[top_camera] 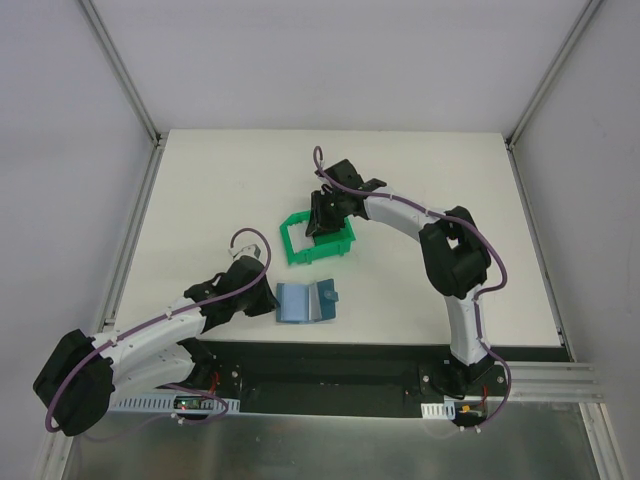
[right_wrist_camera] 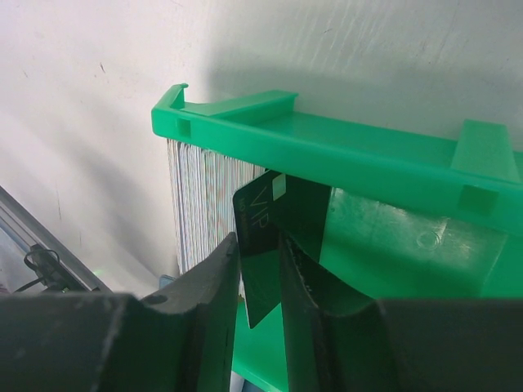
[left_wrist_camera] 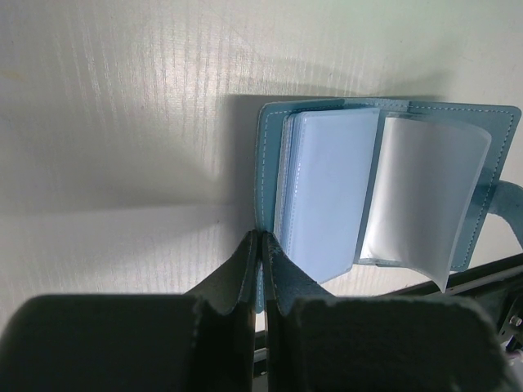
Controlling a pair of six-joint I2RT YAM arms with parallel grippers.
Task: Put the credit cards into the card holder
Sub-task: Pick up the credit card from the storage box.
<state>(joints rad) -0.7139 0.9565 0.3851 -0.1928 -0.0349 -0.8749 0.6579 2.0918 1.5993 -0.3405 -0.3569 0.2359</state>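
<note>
Starting at the left of the top view: the left gripper sits at 9 o'clock of the card holder. It's clenched right on the edge of the holder's cover. In the left wrist view you can see the teal edge running in between the fingers, so that arm is pinning the holder flat and open on the table.

The holder lies near the front edge of the table, at roughly 6 o'clock from the green bin. One clear sleeve is curling up, and I can't see a card in any pocket that shows, so I'd say nothing is stowed yet.

Over to the right, the right gripper is dipped into the bin from its 12 o'clock side. In the right wrist view a dark card stands between its fingers, which sit narrow on either side of it. I honestly can't tell whether they're actually pinching it. At 9 o'clock of that card, a stack of cards stands on edge against the bin's end wall.

So it looks like early days. The first card is about to get picked, and then there's the carry to the holder, the slotting in, and the rest of the stack.
</note>
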